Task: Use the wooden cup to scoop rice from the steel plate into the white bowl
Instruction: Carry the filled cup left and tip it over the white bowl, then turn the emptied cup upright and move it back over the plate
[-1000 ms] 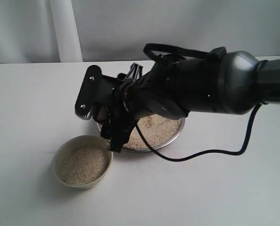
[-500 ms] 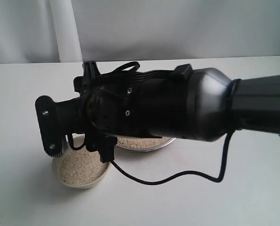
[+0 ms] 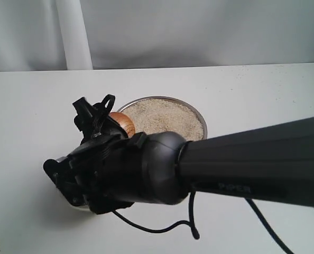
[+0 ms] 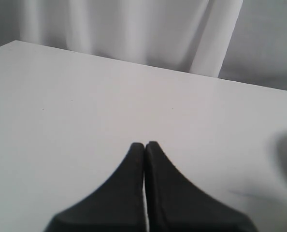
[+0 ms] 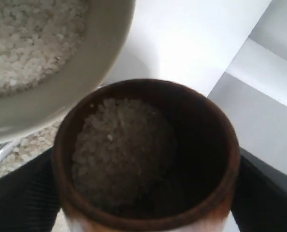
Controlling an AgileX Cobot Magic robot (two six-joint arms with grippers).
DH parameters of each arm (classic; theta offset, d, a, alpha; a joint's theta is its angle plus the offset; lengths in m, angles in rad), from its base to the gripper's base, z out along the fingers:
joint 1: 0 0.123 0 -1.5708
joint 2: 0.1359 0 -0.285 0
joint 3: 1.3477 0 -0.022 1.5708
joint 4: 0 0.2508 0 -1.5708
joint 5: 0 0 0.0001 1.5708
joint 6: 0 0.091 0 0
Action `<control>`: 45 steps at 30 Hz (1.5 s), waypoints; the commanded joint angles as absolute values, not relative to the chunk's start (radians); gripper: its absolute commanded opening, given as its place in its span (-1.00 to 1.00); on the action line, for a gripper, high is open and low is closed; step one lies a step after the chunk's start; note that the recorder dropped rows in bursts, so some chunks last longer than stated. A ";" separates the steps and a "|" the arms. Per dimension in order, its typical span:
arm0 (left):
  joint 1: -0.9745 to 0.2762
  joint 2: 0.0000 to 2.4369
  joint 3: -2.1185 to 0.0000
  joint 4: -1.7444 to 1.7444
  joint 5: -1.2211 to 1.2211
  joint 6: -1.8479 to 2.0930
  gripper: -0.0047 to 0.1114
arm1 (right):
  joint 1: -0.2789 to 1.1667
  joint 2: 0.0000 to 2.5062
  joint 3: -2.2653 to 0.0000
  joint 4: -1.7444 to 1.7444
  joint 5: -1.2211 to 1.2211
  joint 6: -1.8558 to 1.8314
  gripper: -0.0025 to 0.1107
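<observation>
My right gripper point(image 5: 146, 200) is shut on the wooden cup point(image 5: 148, 145), one black finger point(image 5: 18, 198) on each side. The cup is tipped and holds rice point(image 5: 119, 159). In the right wrist view it is close beside the white bowl point(image 5: 80, 79), which holds more rice point(image 5: 22, 38). The exterior view shows the cup point(image 3: 122, 124) at the near left rim of the steel plate point(image 3: 201, 121), which is covered in rice point(image 3: 165, 117). The arm hides the bowl there. My left gripper point(image 4: 144, 145) is shut and empty over bare table.
The right arm's thick black body point(image 3: 210, 169) fills the lower middle and right of the exterior view, with a cable point(image 3: 162, 227) hanging under it. A white curtain point(image 3: 199, 32) backs the white table point(image 3: 30, 106).
The right arm has swung from the plate toward the bowl and the camera, and now covers the bowl. The cup's brown side has come into sight. The plate's rice is uncovered.
</observation>
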State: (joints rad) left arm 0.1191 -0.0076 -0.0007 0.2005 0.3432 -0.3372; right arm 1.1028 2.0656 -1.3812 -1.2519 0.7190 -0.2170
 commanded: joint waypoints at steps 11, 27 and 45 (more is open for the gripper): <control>0.118 0.000 0.000 0.197 0.337 -0.339 -0.92 | 1.173 2.122 -1.392 -1.455 0.877 -0.202 -0.96; 0.118 0.000 0.000 0.197 0.337 -0.339 -0.92 | 1.237 2.124 -1.392 -1.481 1.009 -0.295 -0.96; 0.118 0.000 0.000 0.197 0.337 -0.339 -0.92 | 1.237 2.157 -1.392 -1.661 1.016 -0.377 -0.96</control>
